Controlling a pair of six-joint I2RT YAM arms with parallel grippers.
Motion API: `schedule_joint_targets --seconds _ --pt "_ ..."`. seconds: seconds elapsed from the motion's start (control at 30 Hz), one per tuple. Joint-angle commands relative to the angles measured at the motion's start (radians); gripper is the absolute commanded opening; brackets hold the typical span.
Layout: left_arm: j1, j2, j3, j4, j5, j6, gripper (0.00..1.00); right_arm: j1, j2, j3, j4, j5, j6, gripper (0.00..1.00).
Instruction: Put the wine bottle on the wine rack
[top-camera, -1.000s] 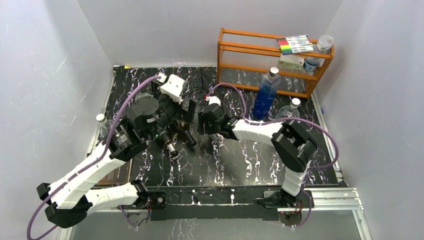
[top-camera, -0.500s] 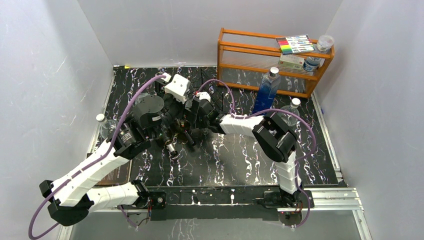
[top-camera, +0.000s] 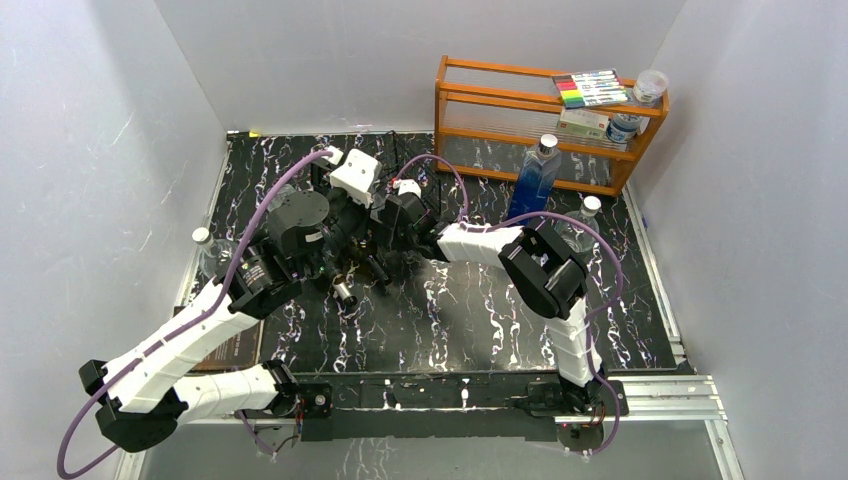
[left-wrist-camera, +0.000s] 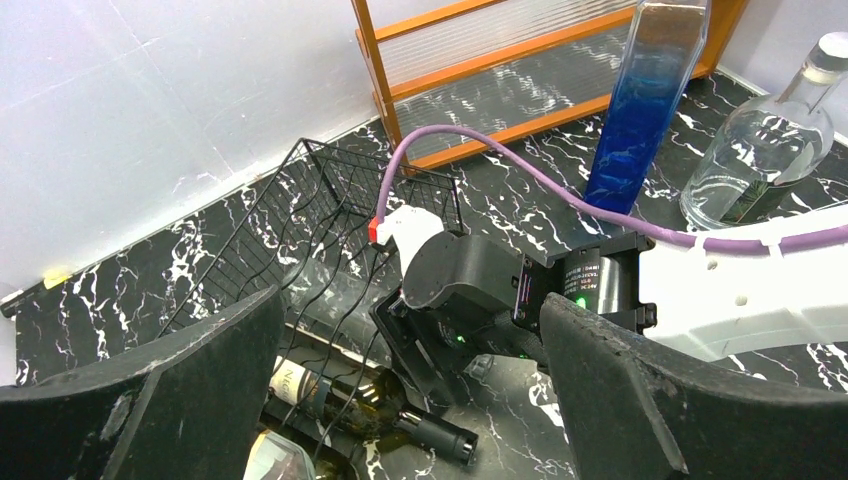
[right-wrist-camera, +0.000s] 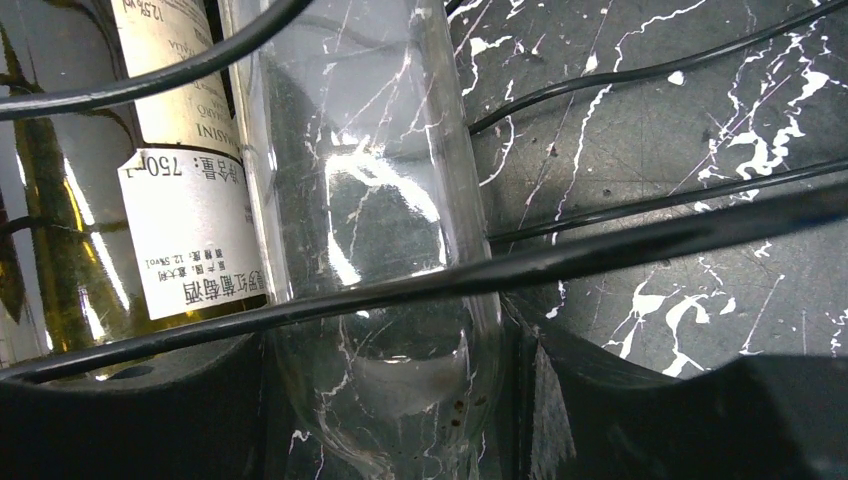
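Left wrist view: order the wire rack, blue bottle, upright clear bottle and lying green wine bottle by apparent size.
1. wine rack, clearly largest.
2. blue bottle and upright clear bottle: about alike, both cropped by the frame.
3. green wine bottle, smallest as seen, though partly hidden and nearer.

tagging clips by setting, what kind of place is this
Likely a robot lab test cell: bare white walls box in a marbled table, with the left arm and right arm bolted to a rail at its near edge.

Clear bottle (right-wrist-camera: 385, 200) under wine rack (right-wrist-camera: 640, 243) wire
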Motion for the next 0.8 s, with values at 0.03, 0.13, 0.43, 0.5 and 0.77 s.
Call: schedule_joint_targets --seconds 0.03,0.13,0.43,0.5,0.77 --pt "0.006 -0.018 -0.005 -0.007 -0.016 -0.001 0.98 -0.013 -0.023 0.025 0.165 0.005 0.004 0.56" --pt "0.006 -0.021 -0.008 -0.003 -0.018 -0.001 0.98 -0.013 -0.035 0.018 0.178 -0.007 -0.015 0.67" --pt "0.005 -0.004 -0.001 -0.004 -0.021 -0.019 0.98 -0.013 -0.064 0.034 0.079 0.003 -0.039 0.98" --pt "0.006 -0.013 -0.009 0.000 -0.024 -0.020 0.98 -0.013 -0.075 0.029 0.065 -0.011 -0.038 0.98" --pt "0.005 -0.037 -0.028 -0.004 -0.018 -0.030 0.98 -0.013 -0.180 -0.049 0.014 -0.065 -0.048 0.98"
